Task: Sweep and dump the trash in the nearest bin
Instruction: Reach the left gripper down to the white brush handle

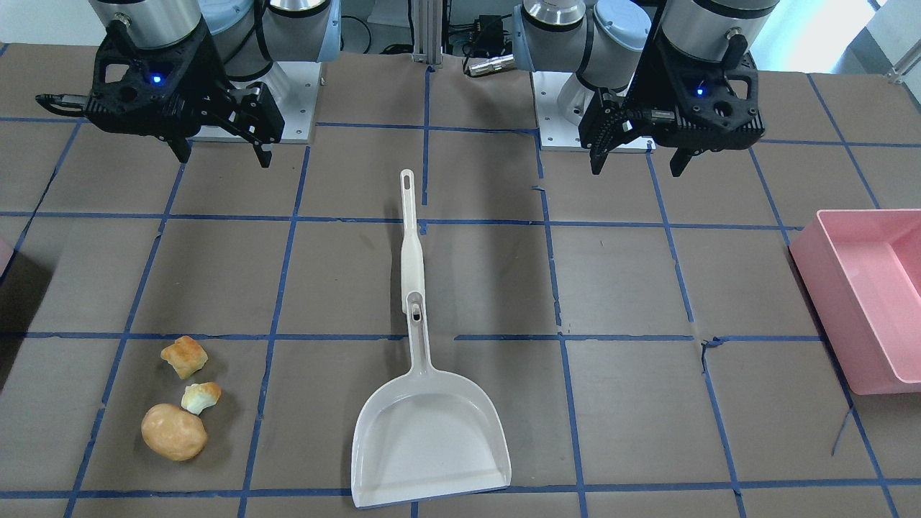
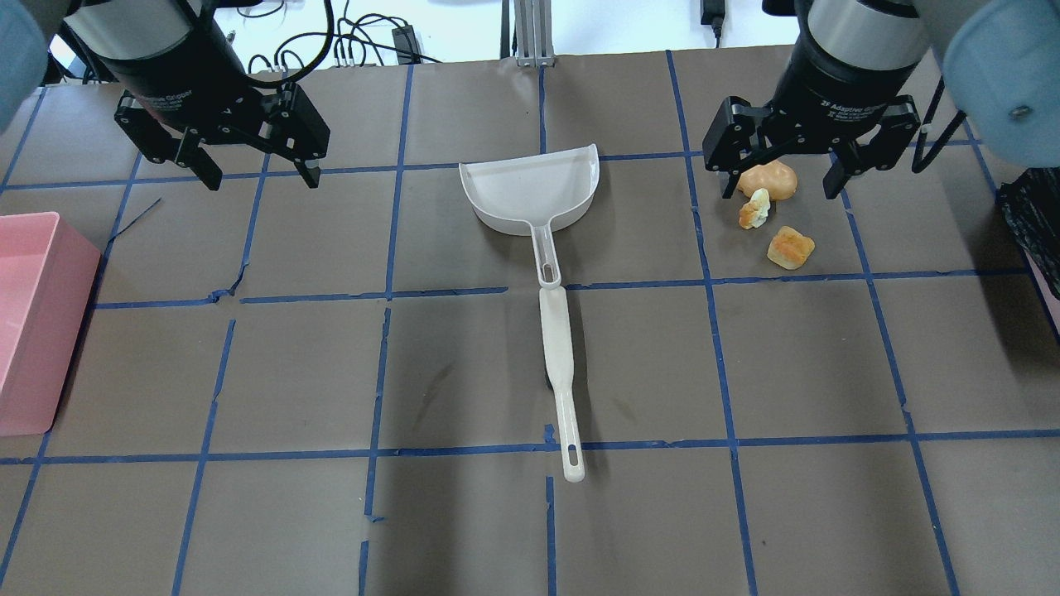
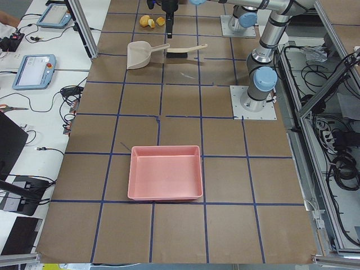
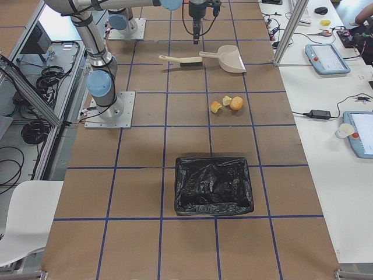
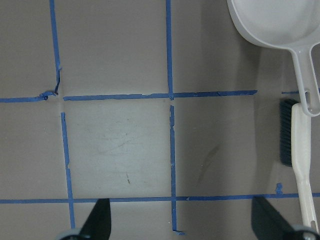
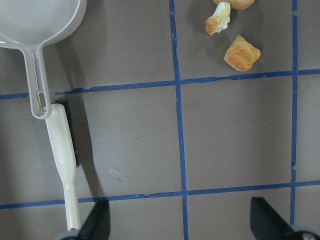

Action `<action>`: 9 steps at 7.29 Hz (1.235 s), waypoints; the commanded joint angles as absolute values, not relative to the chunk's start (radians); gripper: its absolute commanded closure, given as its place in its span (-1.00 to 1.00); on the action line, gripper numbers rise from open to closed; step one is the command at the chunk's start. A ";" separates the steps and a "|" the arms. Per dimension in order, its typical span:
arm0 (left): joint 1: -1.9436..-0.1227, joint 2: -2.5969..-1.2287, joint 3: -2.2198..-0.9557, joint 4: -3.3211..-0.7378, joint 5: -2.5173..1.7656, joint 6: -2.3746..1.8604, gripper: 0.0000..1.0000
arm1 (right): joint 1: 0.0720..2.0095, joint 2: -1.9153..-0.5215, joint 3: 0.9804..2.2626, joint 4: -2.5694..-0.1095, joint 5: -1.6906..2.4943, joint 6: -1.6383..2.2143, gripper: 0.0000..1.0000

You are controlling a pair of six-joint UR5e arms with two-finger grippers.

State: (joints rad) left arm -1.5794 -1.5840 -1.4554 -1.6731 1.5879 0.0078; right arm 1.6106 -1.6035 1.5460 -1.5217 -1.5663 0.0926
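The trash lies together: a tan potato-like lump (image 1: 173,432), a pale bread chunk (image 1: 201,397) and a golden bread chunk (image 1: 184,357). All three show in the overhead view: the lump (image 2: 770,178), the pale chunk (image 2: 754,209) and the golden chunk (image 2: 790,247). The bin, lined with a black bag (image 4: 214,185), shows only a pink sliver (image 1: 3,255) in the front view. My right gripper (image 1: 224,158) is open and empty, held high above the table. My left gripper (image 1: 638,169) is also open, empty and high.
A white dustpan (image 1: 432,439) lies mid-table with a white brush (image 1: 411,252) lying in line with its handle, its end at the handle's hole. A large pink tub (image 1: 863,288) stands on my left side. Blue tape lines grid the brown table.
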 commanded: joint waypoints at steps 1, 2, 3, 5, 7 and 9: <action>-1.580 -1.580 -1.465 -1.671 1.588 0.008 -1.00 | 1.626 -1.612 1.551 -1.523 -1.566 0.094 -1.00; -1.582 -1.580 -1.465 -1.669 1.588 0.006 -1.00 | 1.626 -1.612 1.554 -1.522 -1.566 0.095 -1.00; -1.591 -1.580 -1.470 -1.670 1.586 0.005 -1.00 | 1.626 -1.612 1.554 -1.523 -1.566 0.095 -1.00; -1.713 -1.566 -1.537 -1.639 1.591 -0.011 -1.00 | 1.626 -1.612 1.555 -1.522 -1.566 0.095 -1.00; -1.741 -1.533 -1.661 -1.602 1.588 -0.066 -1.00 | 1.626 -1.612 1.555 -1.526 -1.566 0.095 -1.00; -1.829 -1.490 -1.825 -1.450 1.588 -0.165 -1.00 | 1.626 -1.611 1.555 -1.528 -1.566 0.095 -1.00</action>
State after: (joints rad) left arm -1.7766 -1.5137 -1.7297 -1.5268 1.5879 -0.0910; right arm 1.6261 -1.6119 1.5553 -1.5259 -1.5662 0.0951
